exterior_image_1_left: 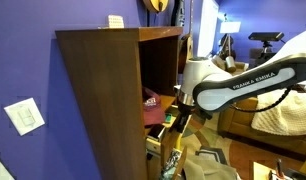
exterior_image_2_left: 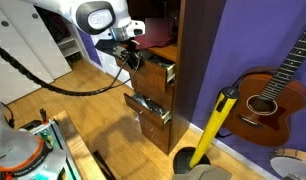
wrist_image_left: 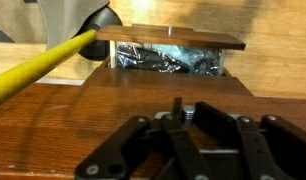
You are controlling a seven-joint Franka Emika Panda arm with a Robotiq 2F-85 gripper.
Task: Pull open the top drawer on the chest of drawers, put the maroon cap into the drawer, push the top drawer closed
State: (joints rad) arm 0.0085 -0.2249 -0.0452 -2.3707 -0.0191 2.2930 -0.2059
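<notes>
The chest of drawers (exterior_image_1_left: 98, 90) is a tall dark-brown cabinet, seen in both exterior views (exterior_image_2_left: 198, 60). Its top drawer (exterior_image_2_left: 156, 70) stands out a little from the cabinet. In the wrist view I look down its wood front (wrist_image_left: 143, 100). My gripper (wrist_image_left: 185, 112) is shut around the small silver knob on that front. It also shows in both exterior views (exterior_image_2_left: 136, 58) (exterior_image_1_left: 179, 115). The maroon cap (exterior_image_1_left: 150, 100) lies inside the cabinet at the level of the cubby floor and top drawer. I cannot tell which of the two it rests in.
The lower drawer (exterior_image_2_left: 151, 106) is pulled out, with silvery clutter inside (wrist_image_left: 168, 60). A yellow pole (exterior_image_2_left: 213, 128) leans by the cabinet's foot and crosses the wrist view (wrist_image_left: 38, 68). A guitar (exterior_image_2_left: 268, 95) hangs on the purple wall. A sofa (exterior_image_1_left: 283, 115) stands behind the arm.
</notes>
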